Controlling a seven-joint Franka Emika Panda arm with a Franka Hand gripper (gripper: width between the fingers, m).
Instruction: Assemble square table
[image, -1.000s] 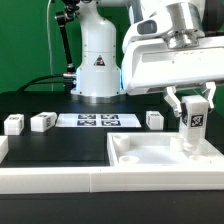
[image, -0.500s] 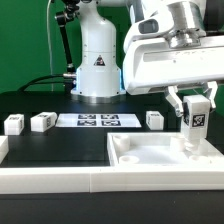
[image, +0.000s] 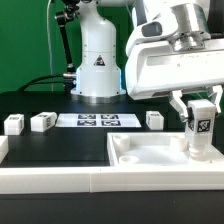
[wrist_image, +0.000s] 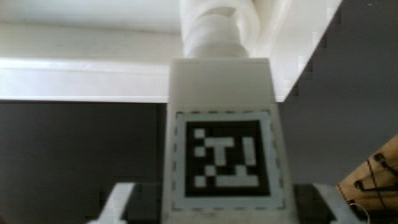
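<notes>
Exterior view: gripper (image: 200, 112) clamps partway closed on one upright leg (image: 201, 135), lowered at the slab's (image: 160, 160) near right corner, probably not yet screwed in. Three loose legs (image: 13, 124) (image: 41, 122) (image: 154, 119) wait beyond, flanking the marker board (image: 95, 120); none looks attached.

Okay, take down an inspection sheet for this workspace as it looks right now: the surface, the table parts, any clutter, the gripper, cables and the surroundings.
Surface: black work surface, with a long white border wall along its near edge.
Job's things: square slab lies flat at the exterior view's right. The held leg stands upright at the slab's near corner; whether it is seated cannot be told. Three loose legs sit in a row behind, apart from the slab.
Clutter: nothing seen; only the marker board lies among the loose legs.
Grippers: gripper shut on the held leg, a finger on either side.
Cables: black cable hangs beside the robot base, away from the parts.
Surroundings: green backdrop.
</notes>
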